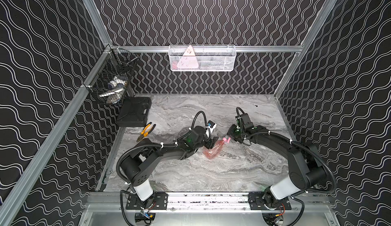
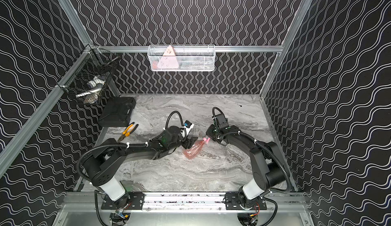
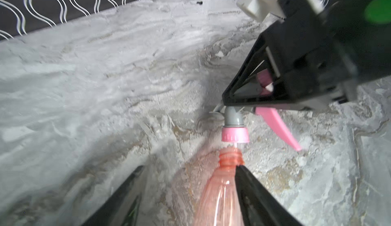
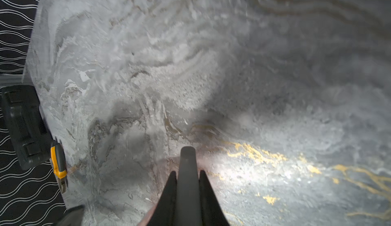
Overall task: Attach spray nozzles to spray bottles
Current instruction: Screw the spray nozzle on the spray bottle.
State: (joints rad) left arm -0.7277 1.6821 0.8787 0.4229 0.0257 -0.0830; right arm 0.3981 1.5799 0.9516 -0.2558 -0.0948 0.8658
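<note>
Lying low at the middle of the marbled grey tabletop (image 1: pixel 232 172): small translucent pink plastic bottle (image 3: pixel 220 193), between the left gripper's (image 3: pixel 190 167) parted jaws, one finger against its shoulder, the other clear. Long axis roughly level, threaded neck aimed at the opaque pink trigger sprayer head (image 3: pixel 234 135) pinched in the closed right gripper (image 3: pixel 234 96), collar just short of the threads. Probably light, thin-walled, squashy, slick; best held at the stiffer shoulder.

Left end effector (image 3: pixel 190 168) looks parted, right end effector (image 4: pixel 187 173) clamped tight.
</note>
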